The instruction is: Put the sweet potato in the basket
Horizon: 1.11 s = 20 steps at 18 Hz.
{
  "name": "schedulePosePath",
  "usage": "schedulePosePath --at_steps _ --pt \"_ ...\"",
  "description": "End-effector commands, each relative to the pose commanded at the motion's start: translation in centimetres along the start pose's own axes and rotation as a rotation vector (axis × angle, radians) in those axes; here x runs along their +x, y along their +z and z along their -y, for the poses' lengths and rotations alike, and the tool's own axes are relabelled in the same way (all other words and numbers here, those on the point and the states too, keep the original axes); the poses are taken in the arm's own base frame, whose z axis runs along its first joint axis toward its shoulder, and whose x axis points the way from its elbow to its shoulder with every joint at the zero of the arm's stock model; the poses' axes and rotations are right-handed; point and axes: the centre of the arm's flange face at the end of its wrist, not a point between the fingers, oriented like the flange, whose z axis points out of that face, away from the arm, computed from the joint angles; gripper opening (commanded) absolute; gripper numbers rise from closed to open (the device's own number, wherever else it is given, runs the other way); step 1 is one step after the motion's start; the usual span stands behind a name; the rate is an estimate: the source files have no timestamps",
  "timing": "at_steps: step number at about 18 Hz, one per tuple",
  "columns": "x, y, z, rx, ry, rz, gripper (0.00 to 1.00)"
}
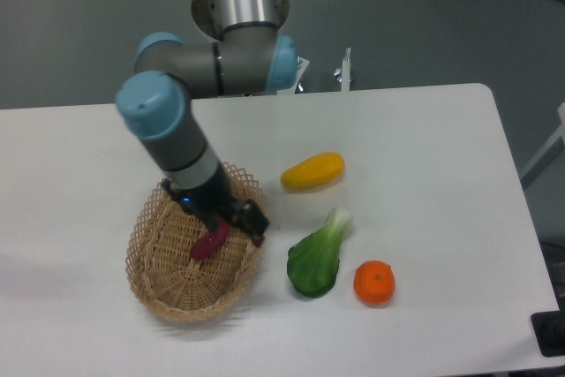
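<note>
Currently the sweet potato lies inside the basket, on its woven floor near the right half. The hand sits low over the basket's right rim, just beside the sweet potato's upper end; its fingers are spread. On the white tabletop lie a yellow vegetable, a bok choy and an orange.
</note>
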Motion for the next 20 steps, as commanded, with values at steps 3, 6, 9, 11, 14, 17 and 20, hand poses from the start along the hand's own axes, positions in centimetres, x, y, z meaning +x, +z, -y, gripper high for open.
schedulePosePath --at_steps 3,6,9,11,14,17,20 --pt "-4.4 0.7 -2.2 -0.009 0.040 0.005 1.00" --pt "-8.1 -0.5 -5.0 -0.014 0.109 0.032 1.00" --pt "-10.9 -1.9 -7.9 -0.018 0.190 -0.002 1.00" --pt "-12.1 -3.3 -9.4 -0.008 0.210 -0.012 1.00" --pt "-13.9 -4.8 -11.1 0.009 0.246 -0.052 1.00" --pt "-15.0 -5.8 -13.5 0.008 0.347 -0.117 1.00" --pt "-15.7 -6.1 -15.3 0.013 0.441 -0.139 1.00"
